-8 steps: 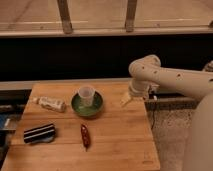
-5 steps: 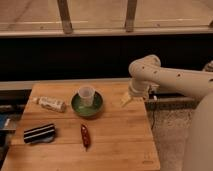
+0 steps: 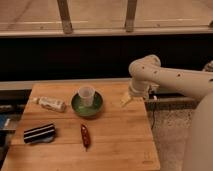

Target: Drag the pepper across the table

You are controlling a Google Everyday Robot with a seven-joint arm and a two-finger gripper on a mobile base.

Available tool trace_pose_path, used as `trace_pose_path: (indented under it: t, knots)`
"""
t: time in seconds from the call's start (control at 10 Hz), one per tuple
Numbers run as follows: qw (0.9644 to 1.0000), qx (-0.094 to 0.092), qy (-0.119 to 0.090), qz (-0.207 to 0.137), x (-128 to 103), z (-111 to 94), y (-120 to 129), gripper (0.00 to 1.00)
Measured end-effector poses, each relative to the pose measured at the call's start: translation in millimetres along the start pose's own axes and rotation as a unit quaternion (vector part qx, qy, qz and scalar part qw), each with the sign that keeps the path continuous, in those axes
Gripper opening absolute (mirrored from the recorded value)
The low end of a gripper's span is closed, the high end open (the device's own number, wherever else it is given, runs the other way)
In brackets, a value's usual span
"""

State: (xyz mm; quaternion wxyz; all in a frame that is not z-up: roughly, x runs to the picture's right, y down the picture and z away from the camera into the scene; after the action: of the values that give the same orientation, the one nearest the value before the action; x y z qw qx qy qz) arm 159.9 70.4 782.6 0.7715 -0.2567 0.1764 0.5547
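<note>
The pepper (image 3: 85, 136) is a slim dark-red chili lying lengthwise on the wooden table (image 3: 120, 145), near its front middle. My gripper (image 3: 126, 100) hangs from the white arm above the table's back right part, well to the right of and behind the pepper, not touching it. Nothing shows between its pale fingers.
A green bowl (image 3: 87, 105) with a clear plastic cup (image 3: 87, 95) in it stands behind the pepper. A small bottle (image 3: 51, 104) lies at the back left. A black-and-white striped block (image 3: 39, 133) lies at the front left. The table's right edge drops to a speckled floor.
</note>
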Motion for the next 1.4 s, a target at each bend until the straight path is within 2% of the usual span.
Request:
trace_pose_path:
  t: [1.4]
  knots:
    - [1.0, -0.002, -0.002, -0.005, 2.1, 2.5, 2.4, 0.8]
